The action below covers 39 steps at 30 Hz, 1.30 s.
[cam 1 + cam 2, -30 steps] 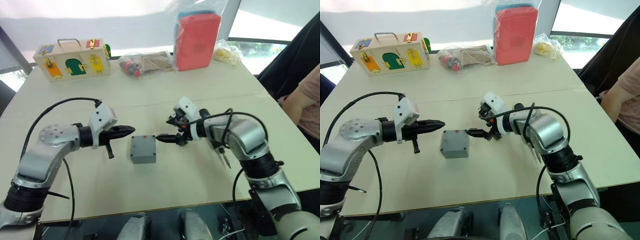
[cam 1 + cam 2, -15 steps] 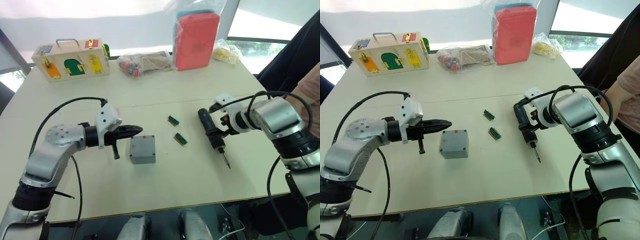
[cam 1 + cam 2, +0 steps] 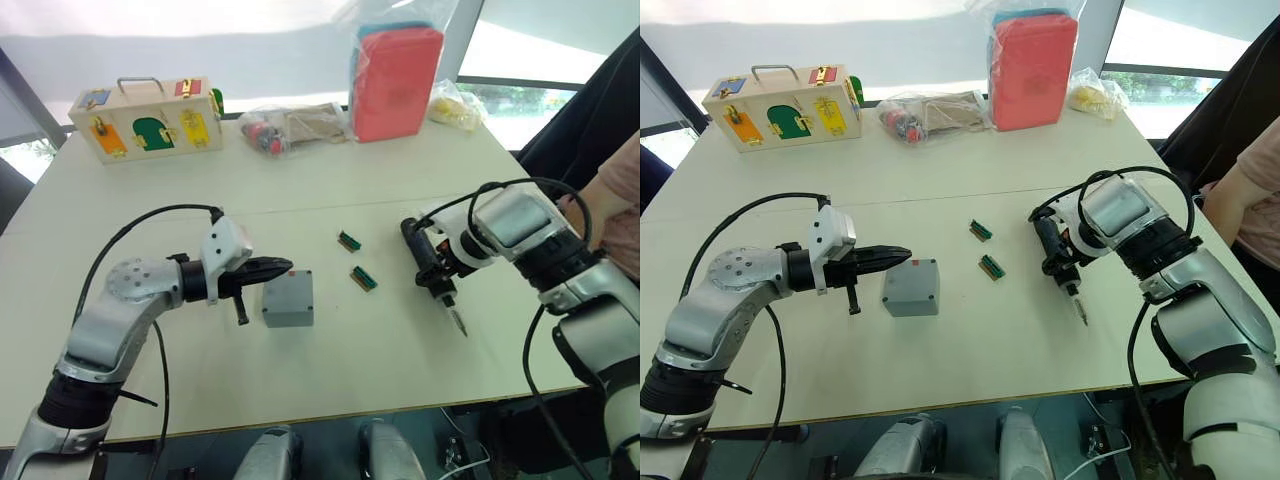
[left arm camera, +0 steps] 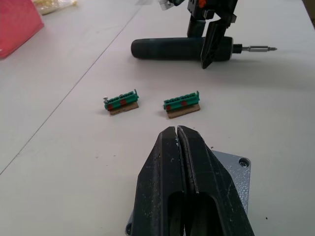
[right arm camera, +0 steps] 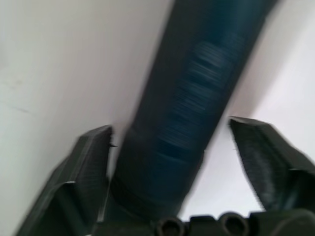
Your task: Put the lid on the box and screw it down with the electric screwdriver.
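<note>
The grey box (image 3: 288, 300) stands mid-table with the lid (image 4: 231, 169) flat on top, a screw hole showing at its corner. My left gripper (image 3: 284, 267) is shut and empty, its tips (image 4: 176, 132) over the box; whether they touch I cannot tell. The black electric screwdriver (image 3: 414, 241) lies on the table to the right, its metal bit (image 3: 1081, 313) pointing toward me. My right gripper (image 3: 1056, 258) is open and straddles the screwdriver's barrel (image 5: 192, 98), one finger (image 5: 91, 157) on each side.
Two small green terminal blocks (image 3: 348, 240) (image 3: 363, 279) lie between box and screwdriver. Along the far edge stand a wooden box with coloured doors (image 3: 145, 117), plastic bags (image 3: 290, 125), a red pack (image 3: 395, 82) and a yellow bag (image 3: 455, 105). A person (image 3: 615, 200) sits at the right.
My right gripper left the box's side, swung right to the screwdriver and now sits astride it. My left gripper crept closer to the box.
</note>
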{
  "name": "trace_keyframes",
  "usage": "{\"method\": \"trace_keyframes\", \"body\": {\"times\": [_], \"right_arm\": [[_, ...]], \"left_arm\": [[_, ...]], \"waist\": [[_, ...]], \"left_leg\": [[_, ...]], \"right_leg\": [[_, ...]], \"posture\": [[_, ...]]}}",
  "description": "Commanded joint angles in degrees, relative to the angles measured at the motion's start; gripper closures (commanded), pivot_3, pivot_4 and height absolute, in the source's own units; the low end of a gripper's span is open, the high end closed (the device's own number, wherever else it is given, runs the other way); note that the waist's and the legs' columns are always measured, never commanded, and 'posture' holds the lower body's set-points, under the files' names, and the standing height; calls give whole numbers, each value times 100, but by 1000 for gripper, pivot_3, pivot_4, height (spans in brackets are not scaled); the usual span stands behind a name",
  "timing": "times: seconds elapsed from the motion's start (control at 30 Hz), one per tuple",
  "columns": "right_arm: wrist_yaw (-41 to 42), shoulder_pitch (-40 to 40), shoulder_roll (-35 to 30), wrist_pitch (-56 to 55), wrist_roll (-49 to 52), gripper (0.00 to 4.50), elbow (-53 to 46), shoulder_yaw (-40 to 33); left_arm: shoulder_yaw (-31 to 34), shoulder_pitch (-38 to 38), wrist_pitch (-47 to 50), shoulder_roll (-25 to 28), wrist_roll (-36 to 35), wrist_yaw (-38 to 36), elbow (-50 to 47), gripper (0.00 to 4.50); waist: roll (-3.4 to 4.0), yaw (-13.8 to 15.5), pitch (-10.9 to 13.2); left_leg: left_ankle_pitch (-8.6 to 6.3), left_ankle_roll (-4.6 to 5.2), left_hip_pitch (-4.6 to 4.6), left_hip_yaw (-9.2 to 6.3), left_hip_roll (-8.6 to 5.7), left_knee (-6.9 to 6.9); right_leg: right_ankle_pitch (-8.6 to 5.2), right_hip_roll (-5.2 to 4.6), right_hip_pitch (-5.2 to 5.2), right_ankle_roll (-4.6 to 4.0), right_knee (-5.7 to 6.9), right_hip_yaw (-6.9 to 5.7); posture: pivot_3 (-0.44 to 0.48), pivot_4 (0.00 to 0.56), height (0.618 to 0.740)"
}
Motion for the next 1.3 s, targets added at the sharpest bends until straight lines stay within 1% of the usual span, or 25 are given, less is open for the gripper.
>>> {"method": "trace_keyframes", "body": {"times": [0.03,0.1,0.2,0.27,0.33,0.4,0.47,0.53,0.57,0.63,0.73,0.77,0.87,0.93,1.03,1.17,1.3], "right_arm": [[160,-120,246,-142,-145,2212,331,154],[168,-234,325,-205,-246,2533,507,76],[182,-430,363,-281,-366,2613,703,-115],[67,-628,321,-458,-462,2661,753,-395],[24,-704,304,-578,-491,2666,652,-579],[50,-739,204,-918,-341,2666,104,-1077],[-96,-486,391,-1713,119,2666,-770,-2210],[-246,-284,617,-2085,320,2666,-1299,-2757],[-450,-51,862,-2535,435,2666,-1654,-3130],[-752,351,1355,-3360,604,2666,-2287,-3648],[-1034,784,1921,-3973,839,2666,-2862,-4063],[-1151,868,2076,-4041,891,2666,-2973,-4126],[-1330,1508,2732,-4701,1218,2666,-3569,-4278],[-1154,1922,2945,-4944,1396,2666,-3929,-4136],[-998,2413,3048,-5274,1375,2666,-4226,-3838],[-1010,2858,3146,-5399,1367,2666,-4412,-3552],[-1137,3148,3311,-5663,1237,2666,-4331,-3392]], "left_arm": [[74,22,-142,-12,30,75,-187,4500],[78,34,-173,-4,39,77,-171,4500],[117,32,-194,42,23,53,-160,4500],[111,1,-211,78,61,43,-126,4500],[156,24,-234,132,58,10,-109,4500],[198,14,-188,203,37,-22,-111,4500],[167,-32,-175,279,74,-66,-66,4500],[249,-7,-228,372,43,-165,8,4500],[219,-34,-232,395,83,-180,72,4500],[211,-54,-239,451,103,-250,227,4500],[184,-50,-278,518,128,-354,375,4500],[192,-47,-311,556,134,-410,430,4500],[125,-48,-324,601,150,-515,516,4500],[37,5,-309,574,194,-505,497,4500],[-71,75,-248,482,210,-477,417,4500],[-174,108,-158,316,242,-401,447,4500],[-505,70,-300,212,679,-244,753,4500]], "waist": [[-1,-16,-1],[-3,-32,-2],[-3,-40,-2],[-1,-38,0],[8,-23,5],[14,-22,8],[18,-40,11],[18,-56,11],[15,-61,10],[12,-44,8],[12,-4,8],[12,9,8],[12,32,8],[12,11,9],[12,-25,8],[12,-31,8],[13,-32,8]], "left_leg": [[0,0,1,0,1,0],[0,0,2,0,3,0],[0,0,2,0,3,0],[0,0,3,0,3,0],[0,0,-1,2,-1,-3],[1,-2,-14,3,-1,-8],[3,-4,-42,3,0,-8],[5,-8,-71,4,2,-2],[6,-11,-83,4,3,0],[11,-18,-85,-3,8,2],[15,-25,-86,-5,2,20],[14,-24,-92,-8,0,44],[12,-19,-92,-15,-12,65],[8,-12,-91,-13,-13,67],[7,-11,-91,-13,-11,65],[7,-11,-89,-11,-9,65],[9,-14,-88,-11,-6,65]], "right_leg": [[0,0,0,0,0,0],[0,0,0,0,0,1],[0,1,0,-1,1,1],[1,1,-1,-1,2,2],[1,1,-8,-1,3,3],[1,1,-27,-1,5,4],[1,0,-54,-1,7,4],[1,0,-86,-1,14,6],[1,0,-105,-1,26,8],[1,3,-113,-1,35,6],[1,1,-111,-1,62,6],[1,2,-110,-1,75,5],[1,0,-96,-1,82,2],[1,0,-95,-1,82,3],[0,3,-98,-1,83,3],[0,3,-101,-1,86,4],[0,6,-105,-2,93,5]], "posture": [[0,150,740],[0,150,740],[0,150,740],[0,150,740],[0,150,740],[0,150,740],[0,150,740],[0,150,740],[0,150,740],[0,150,740],[0,150,740],[0,150,740],[0,150,740],[0,150,740],[0,150,740],[0,150,740],[0,150,740]]}}
